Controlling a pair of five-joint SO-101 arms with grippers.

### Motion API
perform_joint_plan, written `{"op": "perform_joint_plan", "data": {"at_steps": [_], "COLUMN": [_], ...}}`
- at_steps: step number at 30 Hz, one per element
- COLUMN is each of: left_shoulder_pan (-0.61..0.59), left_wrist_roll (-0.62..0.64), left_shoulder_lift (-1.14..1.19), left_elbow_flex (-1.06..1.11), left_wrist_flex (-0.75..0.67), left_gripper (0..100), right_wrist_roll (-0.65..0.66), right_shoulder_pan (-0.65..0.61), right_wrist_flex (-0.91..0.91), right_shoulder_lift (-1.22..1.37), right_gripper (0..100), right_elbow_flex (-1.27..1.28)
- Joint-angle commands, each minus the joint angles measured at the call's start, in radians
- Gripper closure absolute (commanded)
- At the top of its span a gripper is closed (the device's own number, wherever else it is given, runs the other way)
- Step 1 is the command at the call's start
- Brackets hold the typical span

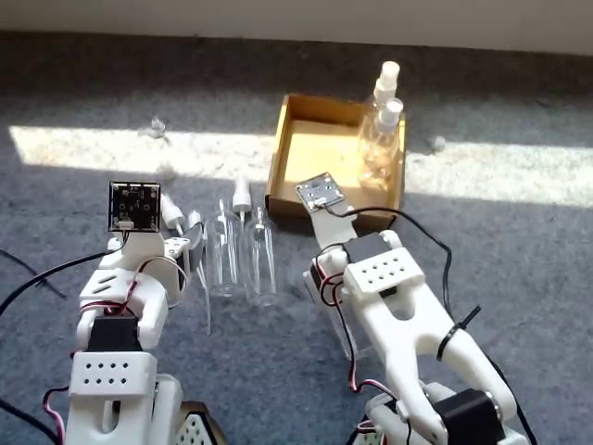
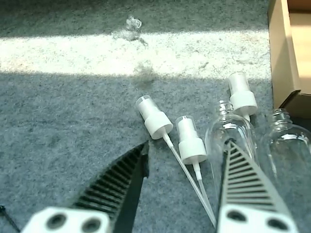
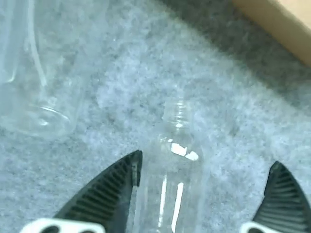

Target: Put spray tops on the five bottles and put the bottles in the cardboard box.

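Observation:
My left gripper (image 2: pixel 187 155) is open, low over the carpet, with a white spray top (image 2: pixel 189 138) and its dip tube between its fingers. A second spray top (image 2: pixel 153 119) lies beside it and a third (image 2: pixel 241 94) sits near the necks of two uncapped clear bottles (image 2: pixel 228 128) (image 2: pixel 286 141). My right gripper (image 3: pixel 208 162) is open around another uncapped bottle (image 3: pixel 177 165) lying on the carpet, without gripping it. The cardboard box (image 1: pixel 296 153) holds two bottles with spray tops (image 1: pixel 380 139) at its right side.
Grey carpet covers the work area, crossed by a sunlit band. A small clear cap (image 1: pixel 156 130) lies at the far left in that band. The base of one lying bottle (image 3: pixel 39 97) is close to my right gripper. The box's near wall (image 3: pixel 277 24) is just beyond it.

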Motion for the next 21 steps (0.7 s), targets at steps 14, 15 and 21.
{"op": "perform_joint_plan", "data": {"at_steps": [14,15,21], "left_shoulder_pan": [-0.013,-0.013,-0.013], "left_wrist_roll": [0.012,0.012,0.012], "left_shoulder_lift": [-0.019,-0.019,-0.019], "left_elbow_flex": [-0.004,-0.004,-0.004], "left_wrist_flex": [-0.021,-0.021,-0.021], "left_gripper": [77,77,77], "right_wrist_roll": [-0.031,-0.048,-0.052], "right_shoulder_pan": [-0.024,-0.024,-0.025], "right_wrist_flex": [-0.079,-0.101,-0.134], "right_shoulder_lift": [0.082,0.082,0.082], "right_gripper": [65.3,66.1,72.4], "right_elbow_flex": [-0.035,-0.035,-0.035]}}
